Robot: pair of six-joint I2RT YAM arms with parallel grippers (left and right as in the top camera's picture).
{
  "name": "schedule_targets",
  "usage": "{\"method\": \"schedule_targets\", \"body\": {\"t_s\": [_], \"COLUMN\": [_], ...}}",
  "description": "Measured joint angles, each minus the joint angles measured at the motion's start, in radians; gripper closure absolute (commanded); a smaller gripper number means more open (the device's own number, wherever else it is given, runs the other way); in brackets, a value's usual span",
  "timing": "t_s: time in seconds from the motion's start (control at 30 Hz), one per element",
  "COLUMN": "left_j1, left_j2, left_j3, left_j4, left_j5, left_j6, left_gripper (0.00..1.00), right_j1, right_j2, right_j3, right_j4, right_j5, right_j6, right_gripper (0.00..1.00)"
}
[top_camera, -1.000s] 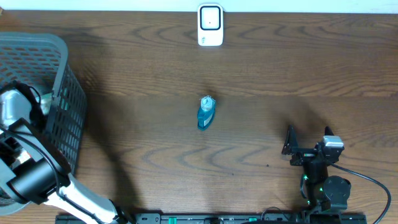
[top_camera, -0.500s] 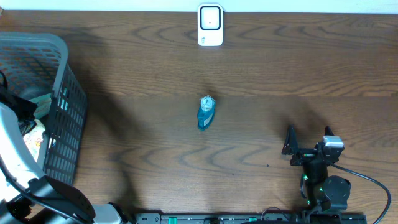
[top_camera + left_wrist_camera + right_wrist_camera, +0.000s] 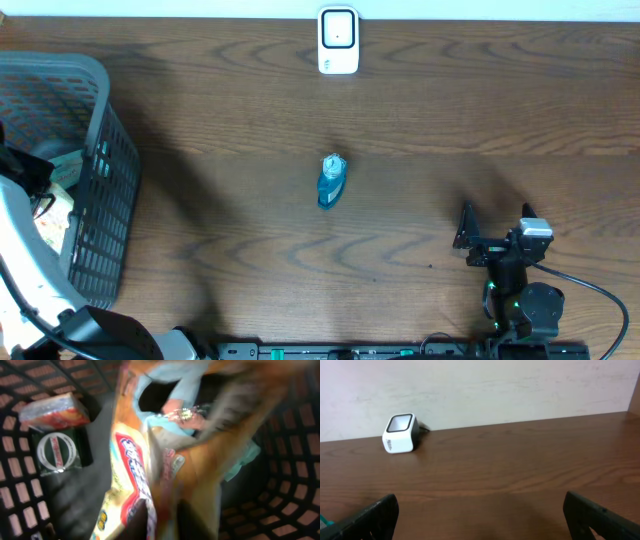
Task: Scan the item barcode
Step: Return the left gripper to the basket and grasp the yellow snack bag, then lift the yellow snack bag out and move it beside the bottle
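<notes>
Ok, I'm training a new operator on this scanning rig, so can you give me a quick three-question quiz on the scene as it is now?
1. True or false: the blue item lies on the open table, outside the basket.
2. Where does the scanner stand? A: middle of the table's far edge. B: at the near edge. C: inside the basket.
3. Fill in: the ___ claw stands wide open, gripping nothing.

Key:
1. True.
2. A.
3. Right: the right claw has its fingers far apart over bare wood.
</notes>
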Motion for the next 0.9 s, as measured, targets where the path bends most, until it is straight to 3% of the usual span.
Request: {"method": "schedule_targets", "body": {"t_s": [0.03, 0.07, 0.13, 0.47, 0.9], "left_j1": [0.0, 0.0, 0.0, 0.0, 0.0], "left_j2": [-0.002, -0.002, 0.0, 0.069, 0.276], "left_j3": [-0.01, -0.025, -0.067, -0.239, -0.251], "left_j4": [0.002, 0.003, 0.009, 0.097, 0.227], "left_j5": [0.0, 0.0, 0.0, -0.001, 0.069], "left_j6": [-0.002, -0.002, -0.002, -0.005, -0.01], "left_gripper": [0.13, 0.05, 0.0, 0.02, 0.02], "right_j1": [0.0, 0.0, 0.0, 0.0, 0.0], "right_j2": [0.0, 0.0, 0.0, 0.0, 0.0], "right_j3": [0.0, 0.0, 0.0, 0.0, 0.0], "right_j4": [0.0, 0.0, 0.0, 0.0, 0.0], "right_j5": [0.0, 0.0, 0.0, 0.0, 0.0], "right_j6": [0.0, 0.0, 0.0, 0.0, 0.0], "right_gripper": [0.01, 0.01, 0.01, 0.01, 0.01]}}
